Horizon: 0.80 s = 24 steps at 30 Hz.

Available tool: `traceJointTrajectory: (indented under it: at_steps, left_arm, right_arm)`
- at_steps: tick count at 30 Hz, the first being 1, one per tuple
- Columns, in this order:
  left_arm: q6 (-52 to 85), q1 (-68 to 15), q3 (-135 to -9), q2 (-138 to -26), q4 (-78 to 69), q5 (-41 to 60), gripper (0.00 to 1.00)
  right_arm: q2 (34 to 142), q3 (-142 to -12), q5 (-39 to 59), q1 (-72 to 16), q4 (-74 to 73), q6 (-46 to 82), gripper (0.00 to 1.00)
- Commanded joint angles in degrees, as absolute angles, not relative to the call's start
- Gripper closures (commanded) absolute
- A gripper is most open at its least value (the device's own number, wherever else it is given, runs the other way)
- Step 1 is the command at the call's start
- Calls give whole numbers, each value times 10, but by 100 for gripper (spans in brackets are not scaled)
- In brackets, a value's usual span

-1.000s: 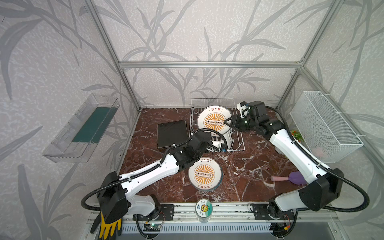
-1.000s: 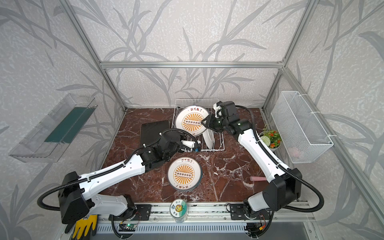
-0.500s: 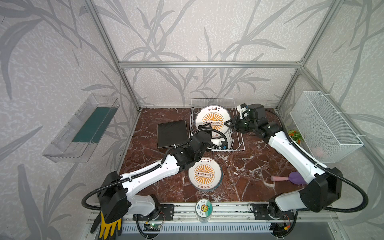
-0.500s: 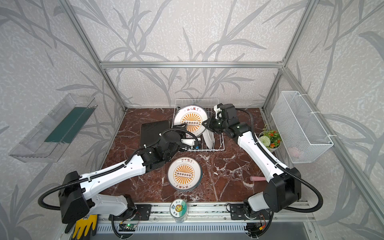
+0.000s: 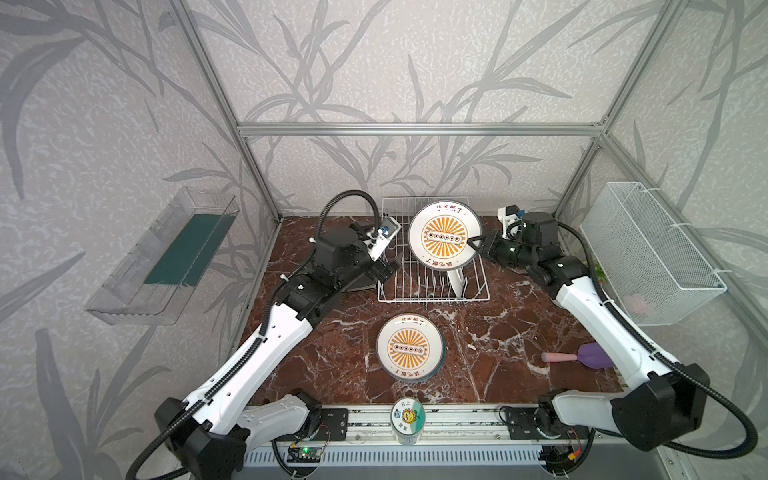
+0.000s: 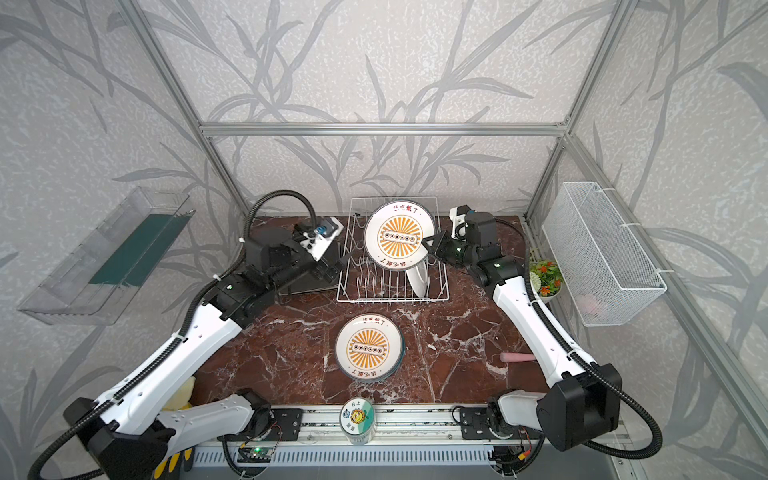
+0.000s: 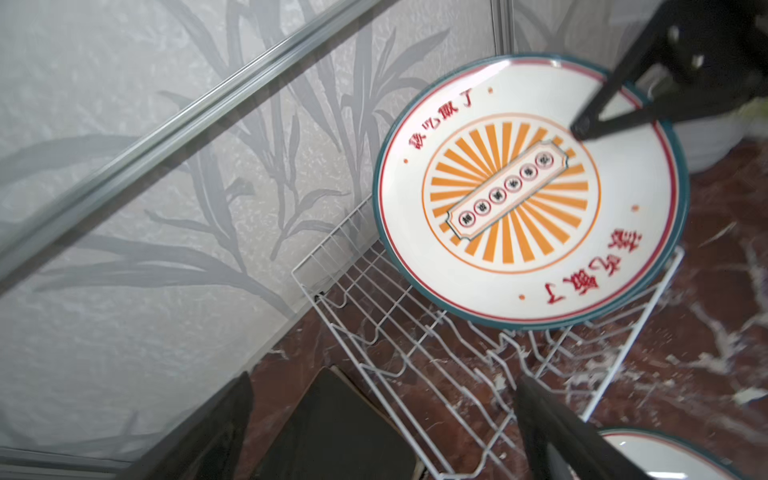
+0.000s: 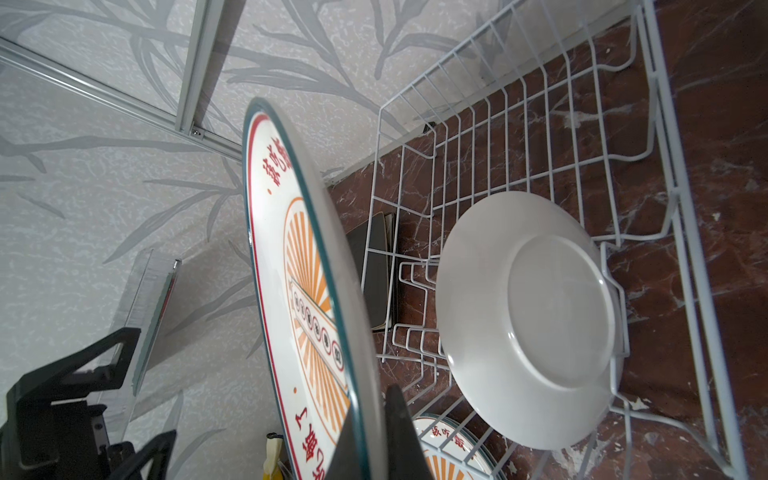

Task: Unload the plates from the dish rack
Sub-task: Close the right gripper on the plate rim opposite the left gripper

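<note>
Sunburst plate (image 5: 444,237), red Chinese characters on rim, pinched by right claw (image 5: 474,245); left claw (image 5: 390,268) gapes wide.

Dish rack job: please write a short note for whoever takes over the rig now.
Right gripper: shut on the rim of a sunburst plate, held above the dish rack.
Left gripper: open, empty, beside the rack's left side.
Done: sunburst plates stacked on the table before the rack; dark square plates flat left of it.
Left to do: set down the held plate, then take the last plate standing in the rack.
</note>
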<state>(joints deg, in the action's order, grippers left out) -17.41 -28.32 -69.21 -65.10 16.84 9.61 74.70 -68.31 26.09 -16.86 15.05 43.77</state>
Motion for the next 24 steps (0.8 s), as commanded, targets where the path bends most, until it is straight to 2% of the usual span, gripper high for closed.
traceJointTrajectory:
  at_steps: [1,7,16,24]
  left_arm:
    - [22,-255,-706,-664,172,278,1]
    - [152,-209,-730,-743,148,409,1]
    - [168,-209,-784,-835,160,480,7]
    - [191,-211,-795,-864,133,531,33]
  right_arm:
    - [721,-677,288,-169,98,393,100]
    - [704,-656,310,-169,59,368,100]
    - [693,-628,339,-169,27,333,100]
    - [702,-617,362,-169,10,332,100]
